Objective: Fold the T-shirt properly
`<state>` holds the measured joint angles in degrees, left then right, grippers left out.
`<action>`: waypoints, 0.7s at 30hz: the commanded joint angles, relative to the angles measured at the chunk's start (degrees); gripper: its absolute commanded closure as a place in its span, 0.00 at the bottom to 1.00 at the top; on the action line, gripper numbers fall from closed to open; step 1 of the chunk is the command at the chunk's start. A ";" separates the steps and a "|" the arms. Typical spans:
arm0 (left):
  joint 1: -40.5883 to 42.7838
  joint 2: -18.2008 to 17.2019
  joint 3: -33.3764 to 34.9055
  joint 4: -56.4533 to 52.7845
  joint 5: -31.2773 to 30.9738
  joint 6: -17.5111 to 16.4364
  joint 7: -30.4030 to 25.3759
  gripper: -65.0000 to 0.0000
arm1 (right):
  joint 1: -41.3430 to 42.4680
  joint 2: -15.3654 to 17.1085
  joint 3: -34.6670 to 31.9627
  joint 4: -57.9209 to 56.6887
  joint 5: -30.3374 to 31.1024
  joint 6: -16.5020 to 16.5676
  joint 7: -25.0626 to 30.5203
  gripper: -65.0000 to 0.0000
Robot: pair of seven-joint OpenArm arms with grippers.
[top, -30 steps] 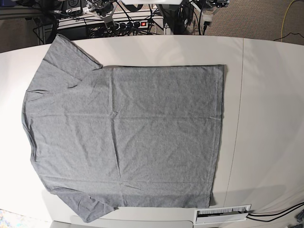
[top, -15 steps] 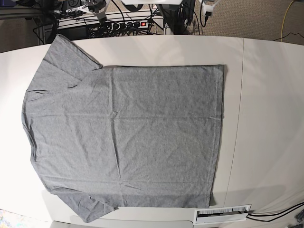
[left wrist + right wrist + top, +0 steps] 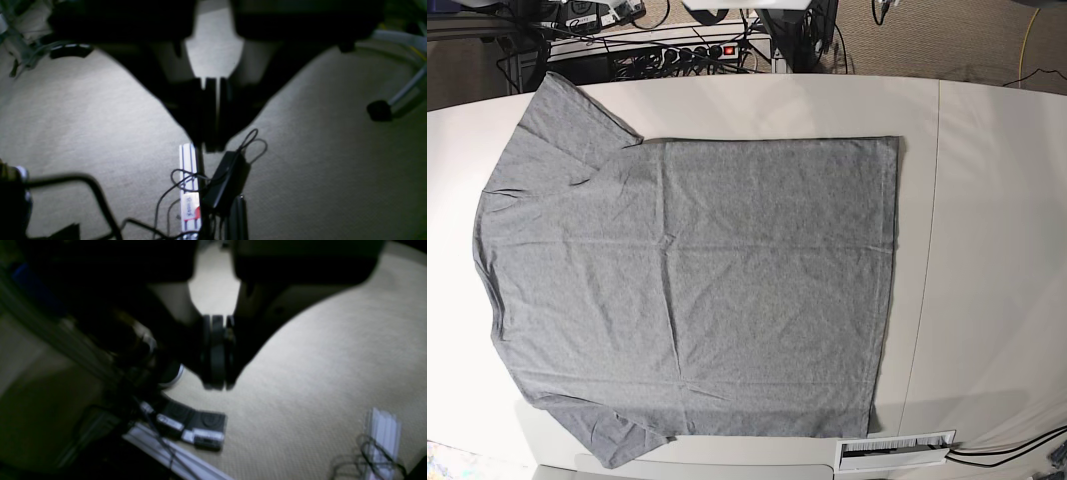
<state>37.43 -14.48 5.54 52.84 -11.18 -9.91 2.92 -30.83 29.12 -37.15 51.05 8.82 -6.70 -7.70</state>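
Grey T-shirt [image 3: 687,285] spread flat on white table [image 3: 987,250], left gripper [image 3: 210,146] clenched — empty, right gripper [image 3: 217,385] clenched too, both over carpet.

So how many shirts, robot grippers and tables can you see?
T-shirt: 1
Grippers: 2, the left gripper and the right gripper, both with jaws shut
Table: 1
Total: 4

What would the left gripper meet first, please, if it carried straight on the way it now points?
Probably the black power adapter and its cables on the carpet, just beyond the shut left gripper; depth is unclear.
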 commanded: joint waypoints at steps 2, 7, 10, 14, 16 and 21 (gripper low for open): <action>4.52 -1.68 -0.04 4.87 -0.13 -0.37 -0.44 1.00 | -3.52 3.04 0.24 4.66 -2.51 -0.90 -0.81 1.00; 13.88 -4.63 -0.09 17.49 0.22 -0.35 -0.48 1.00 | -11.63 6.97 6.14 16.17 -7.21 -5.14 -4.50 1.00; 18.82 -5.73 -0.09 24.96 2.95 -0.33 -0.46 1.00 | -17.38 8.48 12.31 22.73 -8.92 -5.14 -4.74 1.00; 23.85 -6.71 -0.09 34.36 7.63 -0.13 -0.44 1.00 | -24.96 9.66 19.54 31.26 -9.90 -5.11 -4.79 1.00; 26.03 -7.50 -0.09 38.86 9.51 -0.13 -0.42 1.00 | -28.59 9.81 22.27 35.43 -13.46 -5.11 -4.98 1.00; 30.56 -10.14 -0.17 50.27 15.08 -0.09 2.40 1.00 | -35.50 9.79 26.45 44.94 -22.12 -5.14 -6.34 1.00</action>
<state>66.85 -24.43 5.45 102.56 4.08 -9.85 6.44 -65.56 38.22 -11.09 95.48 -12.95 -11.18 -14.66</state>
